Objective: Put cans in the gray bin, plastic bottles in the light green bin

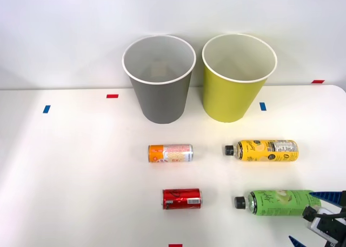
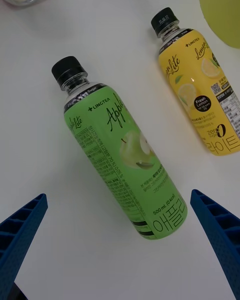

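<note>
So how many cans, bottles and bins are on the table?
Cans: 2, the red can and the orange and silver can.
Bottles: 2, the green bottle and the yellow bottle.
Bins: 2, the gray bin and the light green bin.
Total: 6.

Setting reads as a lab test bench: bare white table (image 1: 65, 171) against a plain white wall (image 1: 65, 31), with blue tape markers (image 1: 46, 109) and red tape markers (image 1: 112, 96) stuck along the tabletop.
</note>
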Controlling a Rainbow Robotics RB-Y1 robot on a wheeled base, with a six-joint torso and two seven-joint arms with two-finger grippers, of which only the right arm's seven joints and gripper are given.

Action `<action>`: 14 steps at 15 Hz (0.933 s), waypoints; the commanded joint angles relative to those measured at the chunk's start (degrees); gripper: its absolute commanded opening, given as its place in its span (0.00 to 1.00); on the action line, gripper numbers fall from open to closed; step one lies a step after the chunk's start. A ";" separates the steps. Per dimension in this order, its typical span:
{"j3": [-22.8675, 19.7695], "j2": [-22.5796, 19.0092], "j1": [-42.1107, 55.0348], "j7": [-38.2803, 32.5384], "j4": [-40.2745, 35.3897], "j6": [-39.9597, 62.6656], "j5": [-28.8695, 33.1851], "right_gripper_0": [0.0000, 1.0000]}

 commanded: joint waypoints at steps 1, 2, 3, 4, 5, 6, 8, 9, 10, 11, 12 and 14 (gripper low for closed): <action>5.39 -0.64 -6.39 -0.52 -0.11 1.96 0.19 1.00; 8.29 -1.69 -9.65 -0.17 -0.11 3.02 0.19 1.00; 10.75 -2.57 -12.46 -0.08 -0.11 3.81 0.19 1.00; 15.15 -3.62 -17.20 0.10 -0.11 5.48 0.19 1.00; 19.10 -4.50 -21.16 -0.08 -0.11 6.97 0.27 1.00; 23.67 -5.12 -25.82 -0.43 -0.11 8.47 0.89 1.00; 32.99 -5.38 -35.13 -0.78 -0.11 11.81 2.03 1.00; 35.98 -5.47 -37.95 -0.78 -0.11 12.77 2.29 1.00; 40.55 -5.56 -42.25 -0.87 -0.11 14.53 2.47 1.00; 44.86 -5.12 -46.12 -0.69 -0.11 16.38 3.17 1.00; 48.46 -4.50 -49.37 -0.43 -0.11 18.22 3.35 1.00; 56.54 -2.04 -57.11 -0.69 -0.11 22.35 4.14 1.00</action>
